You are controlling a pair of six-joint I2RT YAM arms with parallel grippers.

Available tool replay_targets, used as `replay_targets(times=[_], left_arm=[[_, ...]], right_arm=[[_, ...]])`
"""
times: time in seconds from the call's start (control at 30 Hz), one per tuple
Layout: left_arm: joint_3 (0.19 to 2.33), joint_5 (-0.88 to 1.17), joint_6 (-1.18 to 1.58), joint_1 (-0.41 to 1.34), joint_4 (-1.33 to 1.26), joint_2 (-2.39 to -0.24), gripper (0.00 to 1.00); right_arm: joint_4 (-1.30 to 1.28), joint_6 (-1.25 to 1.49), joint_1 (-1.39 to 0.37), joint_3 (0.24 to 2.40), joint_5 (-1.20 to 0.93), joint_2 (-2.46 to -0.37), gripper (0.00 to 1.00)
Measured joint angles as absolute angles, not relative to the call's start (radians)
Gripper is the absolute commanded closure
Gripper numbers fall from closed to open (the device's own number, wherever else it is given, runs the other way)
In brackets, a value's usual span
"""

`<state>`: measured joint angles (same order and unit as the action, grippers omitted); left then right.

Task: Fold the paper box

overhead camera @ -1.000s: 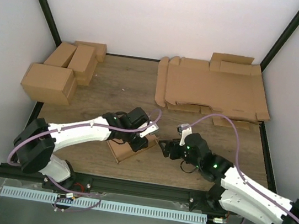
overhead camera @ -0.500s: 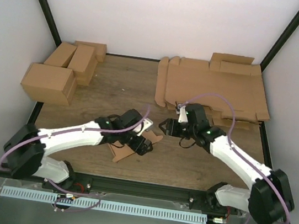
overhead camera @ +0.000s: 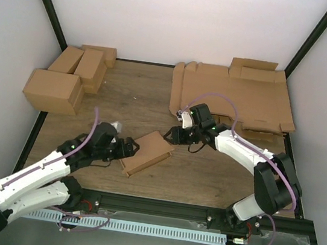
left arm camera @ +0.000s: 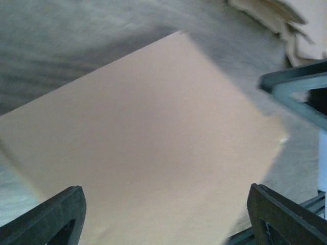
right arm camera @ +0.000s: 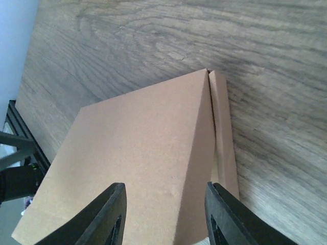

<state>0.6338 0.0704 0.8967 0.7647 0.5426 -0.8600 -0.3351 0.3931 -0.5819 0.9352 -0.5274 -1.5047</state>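
Observation:
The paper box [overhead camera: 148,152] is a plain brown box with its lid not yet fully shut, lying flat and skewed near the table's front middle. My left gripper [overhead camera: 127,148] is open at the box's left end; in the left wrist view its fingers [left arm camera: 51,217] stand wide apart with the box's top [left arm camera: 153,132] beyond them, nothing gripped. My right gripper [overhead camera: 171,137] hovers at the box's far right corner. In the right wrist view its jaws are partly spread above the box's top [right arm camera: 127,153] and right side, beside a narrow flap [right arm camera: 223,132] along that edge.
A thick pile of flat brown sheets [overhead camera: 234,99] lies at the back right. Several finished brown boxes [overhead camera: 66,78] stand at the back left. The black frame rail [overhead camera: 158,206] runs along the table's near edge.
My left gripper opened, let go of the box and drew back to the left. The right arm edged back and left to the box's far right corner, its jaws narrowing. The box lies flatter.

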Motion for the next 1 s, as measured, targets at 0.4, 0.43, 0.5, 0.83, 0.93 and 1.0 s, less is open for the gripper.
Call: replay_targets(times=[0.4,0.43,0.5,0.83,0.93,1.0], left_arm=[[0.302,0.213,1.258,0.685,0.48,-0.58,0.43],[0.289,0.222,1.273,0.685,0.467,-0.58,0.45],[0.268,0.237,1.296,0.685,0.446,-0.583,0.48],[0.258,0.269,1.327,0.682,0.376,-0.645,0.61],[0.247,0.271,1.327,0.682,0.369,-0.648,0.64],[0.24,0.272,1.324,0.682,0.368,-0.651,0.68]], right_arm=[[-0.355,0.377,-0.609,0.943,-0.577,-1.555,0.6],[-0.355,0.378,-0.616,0.943,-0.578,-1.559,0.6],[-0.354,0.38,-0.625,0.938,-0.58,-1.562,0.6],[-0.336,0.408,-0.632,0.899,-0.568,-1.561,0.62],[-0.324,0.426,-0.632,0.867,-0.569,-1.561,0.64],[-0.313,0.436,-0.634,0.85,-0.572,-1.561,0.65]])
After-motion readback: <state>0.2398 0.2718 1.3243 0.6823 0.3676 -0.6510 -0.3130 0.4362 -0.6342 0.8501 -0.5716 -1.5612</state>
